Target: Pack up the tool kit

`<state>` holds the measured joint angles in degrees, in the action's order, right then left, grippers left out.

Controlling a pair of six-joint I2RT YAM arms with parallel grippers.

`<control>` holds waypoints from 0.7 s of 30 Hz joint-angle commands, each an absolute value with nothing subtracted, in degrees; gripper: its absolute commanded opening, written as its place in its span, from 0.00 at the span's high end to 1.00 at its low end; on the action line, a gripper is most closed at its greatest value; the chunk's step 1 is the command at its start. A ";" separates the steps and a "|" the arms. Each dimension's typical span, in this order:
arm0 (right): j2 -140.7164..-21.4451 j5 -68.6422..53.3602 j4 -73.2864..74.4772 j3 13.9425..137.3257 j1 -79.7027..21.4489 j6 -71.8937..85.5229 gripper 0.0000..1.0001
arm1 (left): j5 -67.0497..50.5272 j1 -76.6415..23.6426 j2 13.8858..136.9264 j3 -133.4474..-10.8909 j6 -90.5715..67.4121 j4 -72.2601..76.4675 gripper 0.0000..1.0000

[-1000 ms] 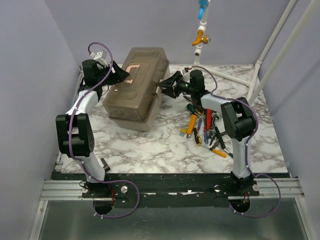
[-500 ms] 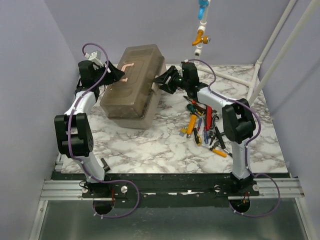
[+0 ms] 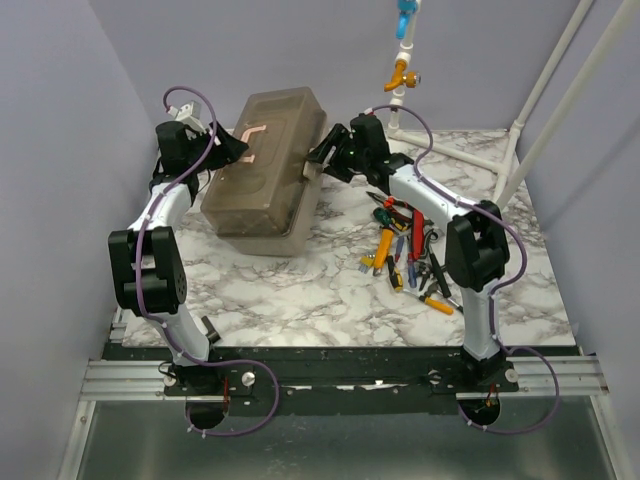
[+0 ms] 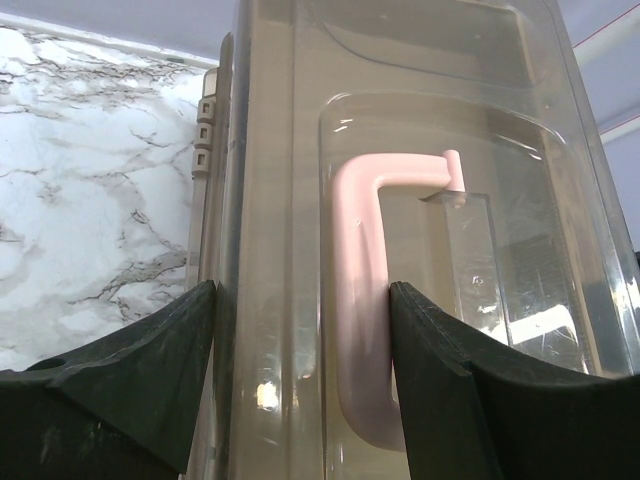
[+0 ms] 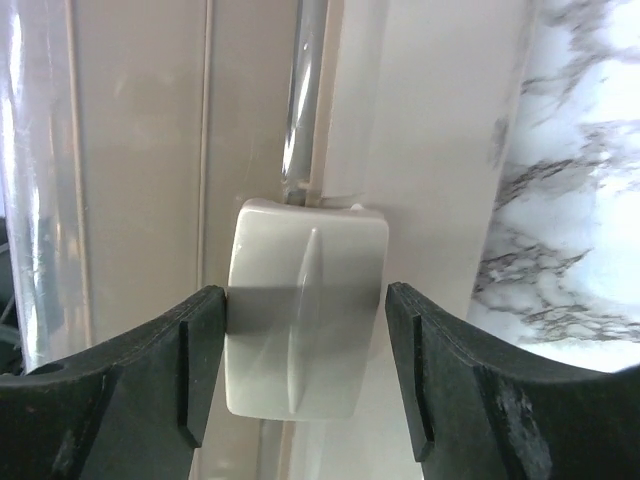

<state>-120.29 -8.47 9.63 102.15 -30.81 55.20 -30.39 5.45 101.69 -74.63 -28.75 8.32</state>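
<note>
Probably a lab: plain walls [image 3: 60, 120], PVC frame [image 3: 550, 62].

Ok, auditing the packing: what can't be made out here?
Toolbox contents: top view, smoky lid hides them.
Loose tools: top view, some too small to name.
Pink handle: left wrist view, lower end behind left pincer.
</note>
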 commanded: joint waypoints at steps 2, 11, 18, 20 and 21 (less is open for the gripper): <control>-118.81 -4.12 14.07 98.58 -32.54 50.51 0.14 | -36.83 0.95 105.91 -69.52 -24.52 -8.38 0.43; -110.22 -14.65 -1.84 81.63 -26.31 53.41 0.08 | -35.51 0.18 105.86 -70.34 -23.60 -9.74 0.43; -106.10 -23.28 -16.59 69.47 -21.60 55.23 0.08 | -33.01 -4.28 100.77 -69.67 -21.27 -10.28 0.43; -106.06 -27.97 -23.11 66.14 -19.89 57.43 0.09 | -32.79 -4.86 99.09 -69.51 -20.86 -10.52 0.43; -106.40 -30.13 -26.24 64.78 -19.34 58.85 0.09 | -32.50 -5.18 98.30 -69.37 -20.69 -10.57 0.43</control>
<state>-107.53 -20.18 -12.16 69.32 -21.67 55.09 -29.17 -2.46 98.76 -73.82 -19.59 6.79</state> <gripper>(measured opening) 0.910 0.655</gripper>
